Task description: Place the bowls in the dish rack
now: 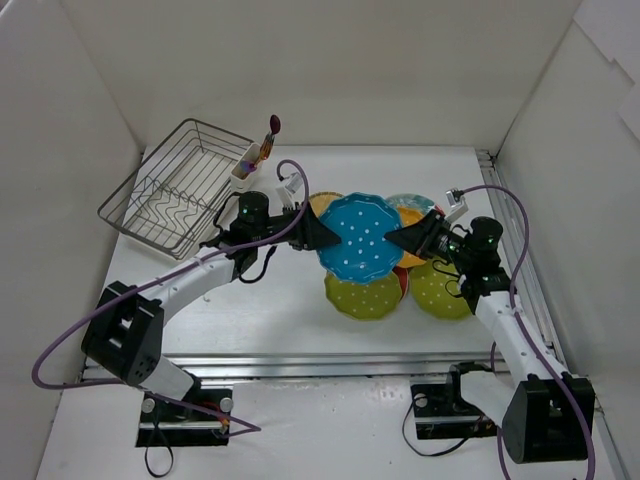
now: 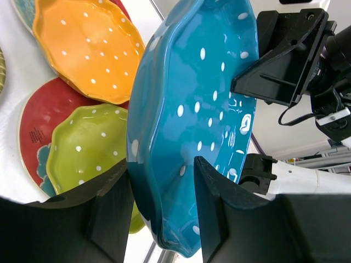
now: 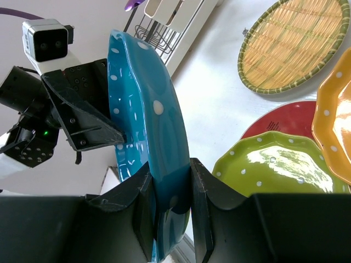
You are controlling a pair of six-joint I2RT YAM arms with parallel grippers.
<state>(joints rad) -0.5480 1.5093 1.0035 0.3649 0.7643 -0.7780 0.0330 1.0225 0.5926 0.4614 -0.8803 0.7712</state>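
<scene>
A white-dotted blue bowl hangs in the air over the other bowls, held by my right gripper. My left gripper is part open around its left rim, with the fingers straddling the edge in the left wrist view. My right gripper is shut tight on its right rim. Below lie two green bowls, an orange bowl, a red-and-teal bowl and a tan woven bowl. The silver wire dish rack stands at the back left and holds no bowls.
A white utensil cup with a purple-tipped utensil sits on the rack's right corner. White walls close in the table on the left, back and right. A metal rail runs along the right side.
</scene>
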